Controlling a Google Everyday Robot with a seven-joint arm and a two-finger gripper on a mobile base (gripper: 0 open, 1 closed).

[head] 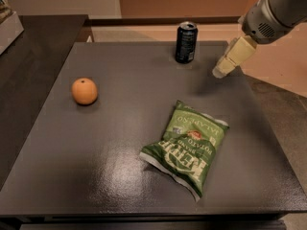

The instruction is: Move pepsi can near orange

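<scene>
The gripper (224,69) hangs over the table (120,186), far right. The can (186,42) stands just left of it, the orange (84,90) well left, the chip bag (187,148) in front.

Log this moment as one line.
gripper: right of pepsi can, apart | pepsi can: upright, ungrasped | orange: left of can, nearer camera

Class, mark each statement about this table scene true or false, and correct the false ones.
1. The pepsi can stands upright near the far edge of the table. True.
2. The orange touches the can. False: it sits well apart, across the table.
3. The gripper holds the can. False: it hovers beside the can, not touching it.
4. A green chip bag lies nearer the camera than the can. True.
</scene>
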